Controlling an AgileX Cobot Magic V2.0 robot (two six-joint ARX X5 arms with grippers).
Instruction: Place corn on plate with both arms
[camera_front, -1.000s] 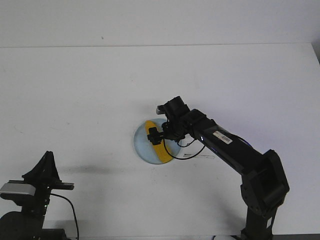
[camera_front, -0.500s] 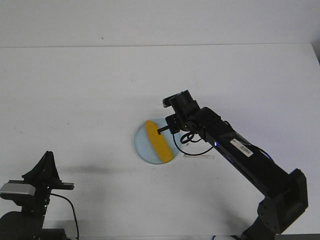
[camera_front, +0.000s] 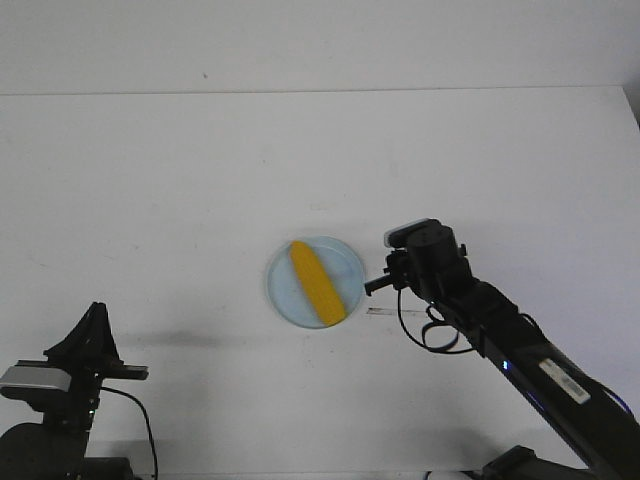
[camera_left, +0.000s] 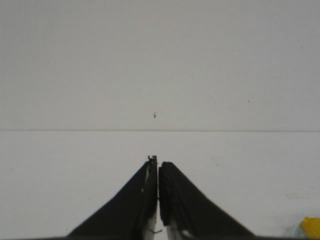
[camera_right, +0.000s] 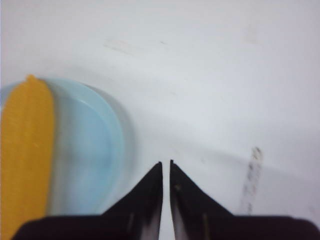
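Left arm (camera_front: 70, 385) sits parked at the lower left of the front frame, well apart from everything. Its gripper (camera_left: 158, 165) is clenched on nothing: the wrist view shows both tips pressed together over bare white table (camera_front: 160, 180).

Centre of frame: the plate (camera_front: 283, 268), light blue and translucent, flat on the table. The corn (camera_front: 317, 283) lies inside it, diagonal, one end toward the upper left of the plate and the other toward the lower right rim. It's fully supported by the plate and touching neither arm.

Right of that: the right gripper (camera_front: 376, 284) sits just beside the plate's right rim, off the plate. In its wrist view the tips (camera_right: 166, 167) stand nearly together with only a thin slit between them and nothing in it, so closed and empty. The corn (camera_right: 25, 150) and the plate edge (camera_right: 117, 145) lie off to the side of the tips, not between them. The right arm (camera_front: 520, 345) runs off toward the lower right corner.

Judgement: placement looks done.

Handling: the cob reads as stiff and light, with a smooth, rounded skin, so it's likely slippery and prone to rolling. If it needs a regrip, take it across the thick mid-section, not the tapered end. The plate looks light too, so a nudge at the rim would probably slide it.
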